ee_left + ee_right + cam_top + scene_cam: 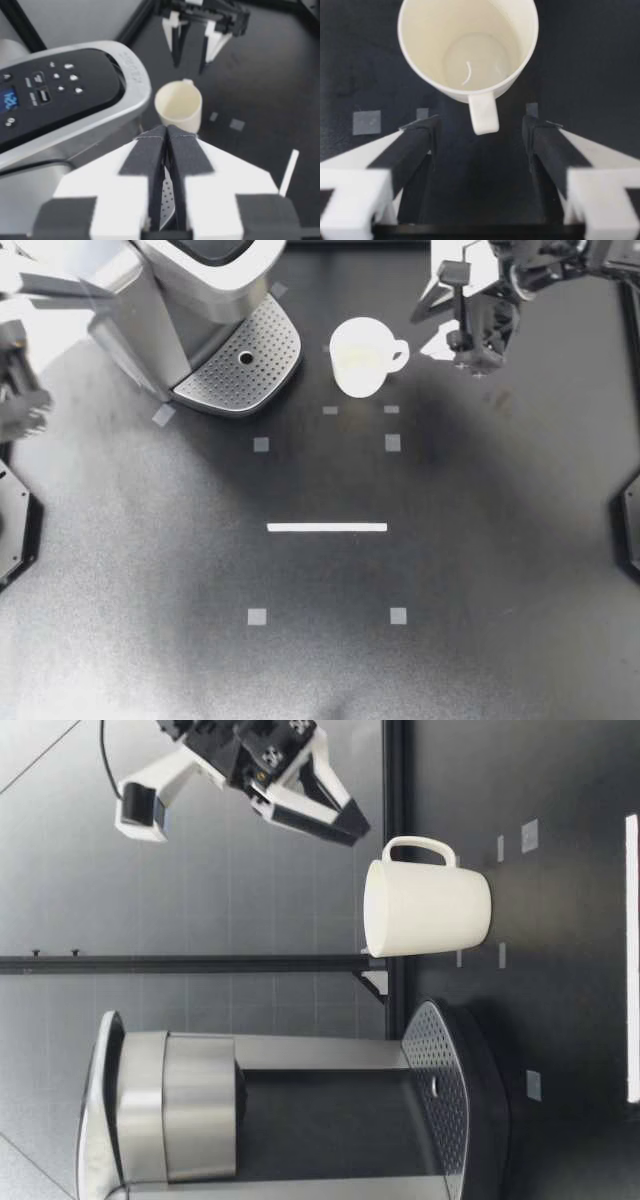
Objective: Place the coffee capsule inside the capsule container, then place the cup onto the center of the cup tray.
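A white cup stands upright on the table beside the coffee machine's perforated cup tray, its handle toward my right gripper. In the right wrist view the cup is empty and its handle shows between the open fingers, touching neither. In the low view my right gripper hangs about level with the rim of the cup, out past its handle. My left gripper is shut on nothing, above the machine. I see no capsule in any view.
The silver coffee machine fills the back left, with its control panel beside my left gripper. Small grey tape squares and a white strip mark the dark table. My left arm's base is at the left edge.
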`<act>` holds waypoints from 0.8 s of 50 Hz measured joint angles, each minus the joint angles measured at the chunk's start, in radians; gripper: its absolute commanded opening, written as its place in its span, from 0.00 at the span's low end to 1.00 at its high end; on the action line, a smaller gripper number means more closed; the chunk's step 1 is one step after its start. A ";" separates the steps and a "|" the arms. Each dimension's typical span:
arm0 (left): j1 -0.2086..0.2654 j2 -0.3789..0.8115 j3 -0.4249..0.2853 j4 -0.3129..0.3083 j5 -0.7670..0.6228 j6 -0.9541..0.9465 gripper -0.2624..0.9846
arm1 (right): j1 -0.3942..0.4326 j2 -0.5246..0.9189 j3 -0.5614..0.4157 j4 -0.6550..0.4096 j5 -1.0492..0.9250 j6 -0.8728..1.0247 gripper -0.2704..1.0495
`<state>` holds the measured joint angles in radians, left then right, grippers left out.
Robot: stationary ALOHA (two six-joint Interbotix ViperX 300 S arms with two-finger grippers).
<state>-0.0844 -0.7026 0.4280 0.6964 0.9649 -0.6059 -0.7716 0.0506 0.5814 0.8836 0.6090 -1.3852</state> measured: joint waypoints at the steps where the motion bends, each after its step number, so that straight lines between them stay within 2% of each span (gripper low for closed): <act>1: 0.000 -0.003 0.000 0.002 0.000 0.000 0.32 | 0.000 0.006 -0.003 0.000 0.002 -0.002 0.67; 40: 0.000 -0.006 0.003 0.018 0.000 0.000 0.32 | 0.040 0.132 -0.051 -0.011 -0.006 0.000 0.65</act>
<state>-0.0844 -0.7087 0.4310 0.7148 0.9649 -0.6059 -0.7317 0.1825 0.5308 0.8728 0.6029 -1.3852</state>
